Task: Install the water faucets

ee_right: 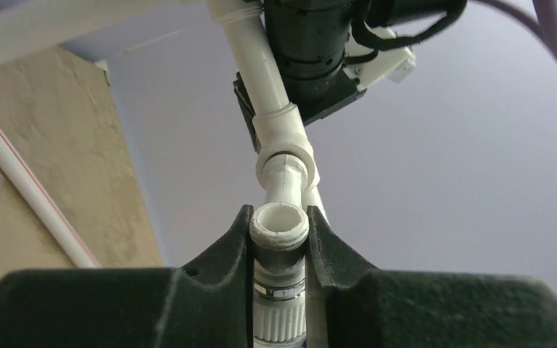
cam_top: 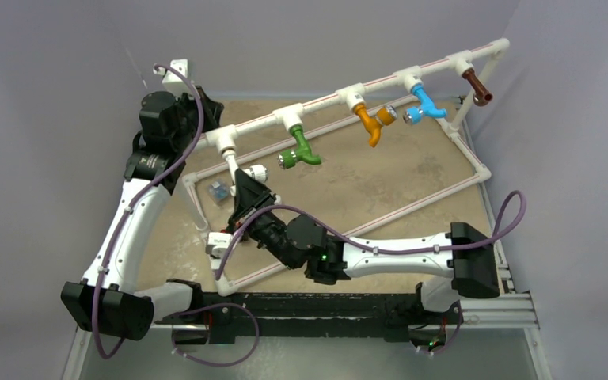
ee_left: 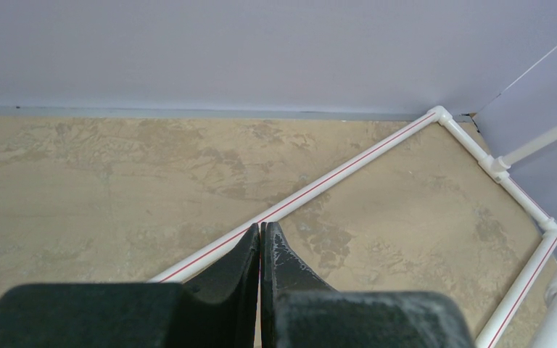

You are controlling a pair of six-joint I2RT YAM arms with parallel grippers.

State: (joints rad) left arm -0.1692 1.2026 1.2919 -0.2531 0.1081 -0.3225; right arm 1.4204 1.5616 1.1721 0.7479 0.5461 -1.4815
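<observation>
Alignment explains the hold: right gripper (ee_right: 278, 212) clamps the white faucet (ee_right: 279, 228), open end aimed at the pipe fitting (ee_right: 288, 168) just beside it; left gripper (ee_left: 261, 233), apart from that fitting, sits closed and empty.

— Where's the top camera?
— High behind me, facing down over the whole worktop (cam_top: 380, 182), far off.
— Your wrists?
— Left sits high, looking past my jaws across the worktop to the back wall (ee_left: 261, 51). Right peers upward, very close. All three catch the white pipe frame (ee_left: 333, 175).
</observation>
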